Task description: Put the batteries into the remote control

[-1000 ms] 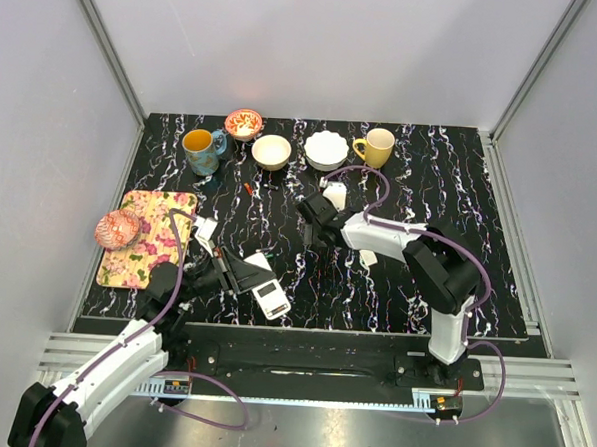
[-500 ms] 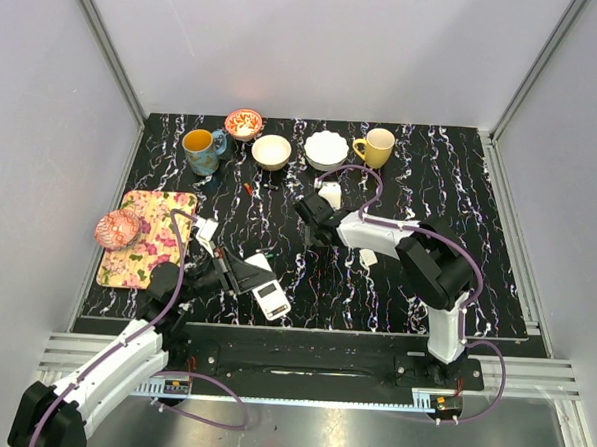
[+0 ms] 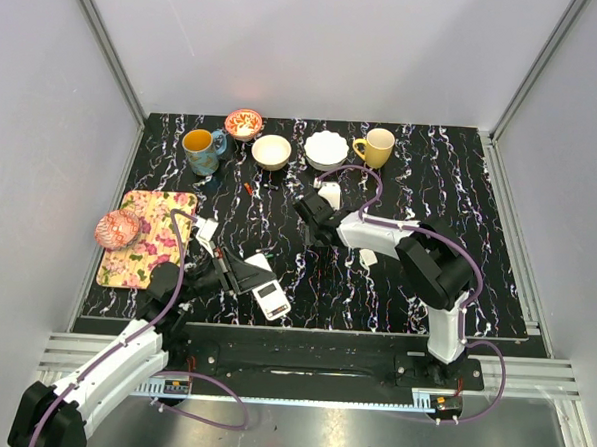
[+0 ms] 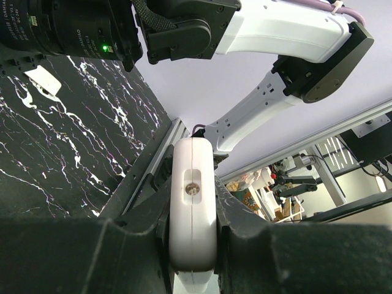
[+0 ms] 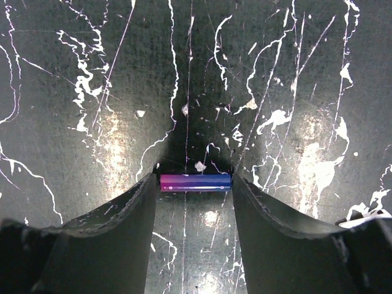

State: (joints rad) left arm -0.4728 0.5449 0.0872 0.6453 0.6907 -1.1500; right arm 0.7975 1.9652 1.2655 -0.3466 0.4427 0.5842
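Step in hand: picking up 1st cell, none loaded yet by my read. R gripper (image 5: 196, 184) is nose-down over the black white-veined tabletop (image 3: 479, 213), near table centre. Its two dark fingers bracket a small purple-to-blue cylindrical battery (image 5: 196, 182) end to end. Pads look to touch both caps, so I take it as clenched on the cell, which lies flat on the surface. R arm reaches from its base at 5 o'clock, folded at the elbow, wrist pitched steeply down. L gripper (image 4: 193, 245) is clamped on the small flat white-backed remote control (image 3: 272, 298), held edge-on between the fingers per the wrist cam. From the top cam the remote sits at 7 o'clock of the R gripper, near the front edge and well apart from the cell. L arm is low, stretched from its base at 7 o'clock. A grey rectangle shows on the remote's upper face; can't tell if it is display or open bay. Next move prob. calls for a straight lift, carry toward 7 o'clock, and aligning the cell's long axis w/ the bay. End-to-end grip may get in the way of seating it.
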